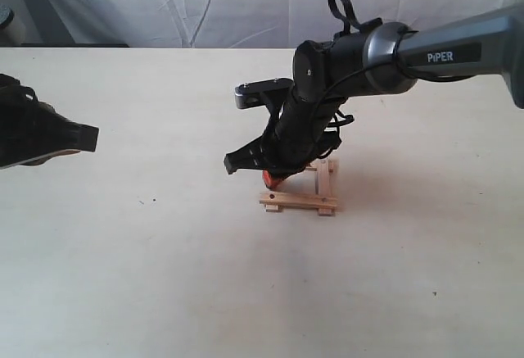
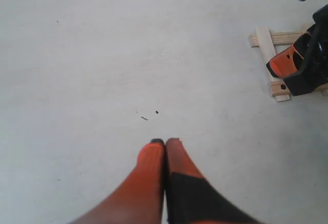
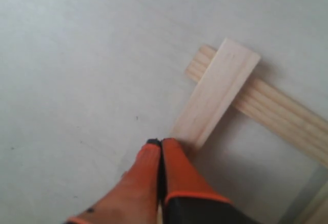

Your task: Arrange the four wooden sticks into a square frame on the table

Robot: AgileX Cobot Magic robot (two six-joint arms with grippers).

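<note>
The square frame (image 1: 301, 202) of pale wooden sticks lies on the table (image 1: 164, 284) just right of centre, partly hidden by the right arm. My right gripper (image 1: 271, 179) is shut, and its orange tips (image 3: 160, 142) rest against the side of the frame's left stick (image 3: 215, 93) near its end, with nothing seen between the fingers. That stick lies across another stick (image 3: 277, 114). My left gripper (image 1: 92, 137) hovers far to the left, well away from the frame (image 2: 267, 49). It is shut (image 2: 165, 142) and holds nothing.
A white cloth backdrop (image 1: 205, 2) hangs behind the table's far edge. The right arm (image 1: 458, 47) reaches in from the upper right over the frame. Small dark specks (image 2: 148, 115) mark the table ahead of the left gripper.
</note>
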